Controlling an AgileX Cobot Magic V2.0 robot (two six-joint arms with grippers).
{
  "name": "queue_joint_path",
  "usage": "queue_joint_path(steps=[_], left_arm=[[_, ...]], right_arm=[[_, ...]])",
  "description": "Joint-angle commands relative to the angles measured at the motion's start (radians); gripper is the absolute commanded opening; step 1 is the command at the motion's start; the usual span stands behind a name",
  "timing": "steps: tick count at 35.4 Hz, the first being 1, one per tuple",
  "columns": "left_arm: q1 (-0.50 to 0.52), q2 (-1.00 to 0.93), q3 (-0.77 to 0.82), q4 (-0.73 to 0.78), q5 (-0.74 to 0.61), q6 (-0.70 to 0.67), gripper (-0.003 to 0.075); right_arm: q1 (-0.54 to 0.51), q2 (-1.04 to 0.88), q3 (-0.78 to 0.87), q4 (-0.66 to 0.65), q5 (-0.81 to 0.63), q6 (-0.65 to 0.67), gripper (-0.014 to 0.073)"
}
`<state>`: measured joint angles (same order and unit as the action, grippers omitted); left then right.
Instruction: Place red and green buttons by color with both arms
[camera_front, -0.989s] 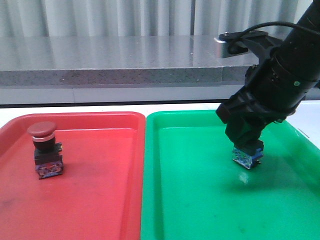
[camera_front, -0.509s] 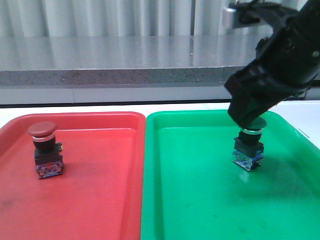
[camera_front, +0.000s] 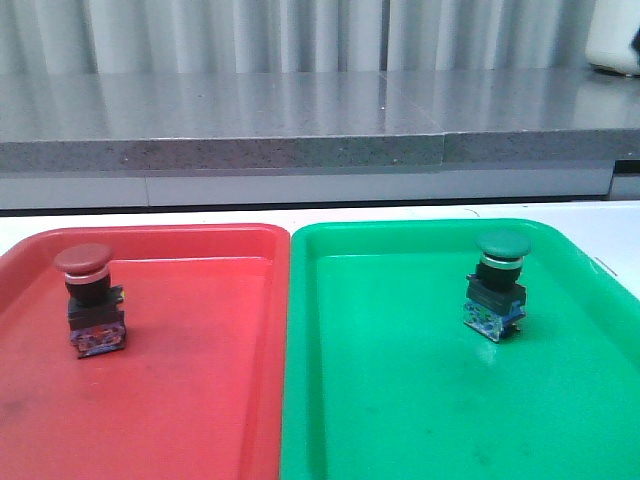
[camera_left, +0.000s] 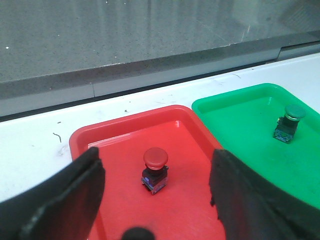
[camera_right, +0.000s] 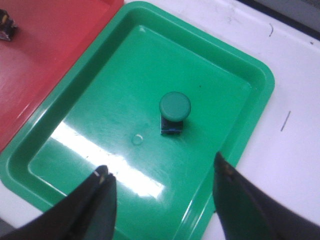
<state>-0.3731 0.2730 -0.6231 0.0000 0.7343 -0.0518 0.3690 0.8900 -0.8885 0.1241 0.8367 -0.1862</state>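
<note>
Probably a lab or test bench: a plain white table (camera_front: 420, 212) across the middle of the frame, a grey speckled stone ledge (camera_front: 300, 150) behind it, and pale ribbed curtains (camera_front: 250, 35) along the top. Nothing homely or shop-like shows, though the view is narrow.

Red tray (camera_front: 200, 400), green tray (camera_front: 400, 420) just beside, white table (camera_left: 40, 145), grey ledge (camera_front: 250, 140)

Red tray (camera_front: 180, 400) near edge cropped in front view; green tray (camera_front: 400, 420) likewise.
</note>
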Motion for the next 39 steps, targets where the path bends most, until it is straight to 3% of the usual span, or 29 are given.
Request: queue_joint_path(steps=[1, 11, 19, 21, 26, 29, 31, 36, 39], left_arm=[[-0.005, 0.01, -0.025, 0.0, -0.077, -0.007, 0.0439], [-0.005, 0.01, -0.025, 0.0, -0.077, -0.007, 0.0439], [-0.005, 0.01, -0.025, 0.0, -0.077, -0.007, 0.0439], [-0.005, 0.01, -0.025, 0.0, -0.077, -0.007, 0.0439], [-0.005, 0.01, -0.025, 0.0, -0.077, -0.007, 0.0435], [-0.005, 0.01, -0.025, 0.0, -0.075, -0.007, 0.033], [-0.005, 0.01, -0.025, 0.0, -0.073, -0.007, 0.0207], [-0.005, 0.01, -0.025, 0.0, -0.075, -0.007, -0.0022], [-0.005, 0.01, -0.025, 0.0, -0.075, -0.007, -0.002]], right_arm=[[0.0, -0.115, -0.023, -0.007, 0.037, 0.055, 0.0449], [0.0, -0.334, -0.023, -0.011, 0.174, 0.079, 0.0449], [0.0, -0.388, -0.023, -0.011, 0.189, 0.079, 0.044], [0.0, -0.388, -0.023, -0.011, 0.189, 0.079, 0.0389], [0.0, -0.388, -0.023, -0.011, 0.192, 0.079, 0.0105], [0.0, -0.388, -0.023, -0.011, 0.192, 0.079, -0.0043], [0.0, -0.388, -0.023, -0.011, 0.192, 0.079, -0.0113], [0.0, -0.388, -0.023, -0.011, 0.194, 0.079, -0.0108], [0.0, -0.388, -0.023, -0.011, 0.194, 0.079, -0.0108]])
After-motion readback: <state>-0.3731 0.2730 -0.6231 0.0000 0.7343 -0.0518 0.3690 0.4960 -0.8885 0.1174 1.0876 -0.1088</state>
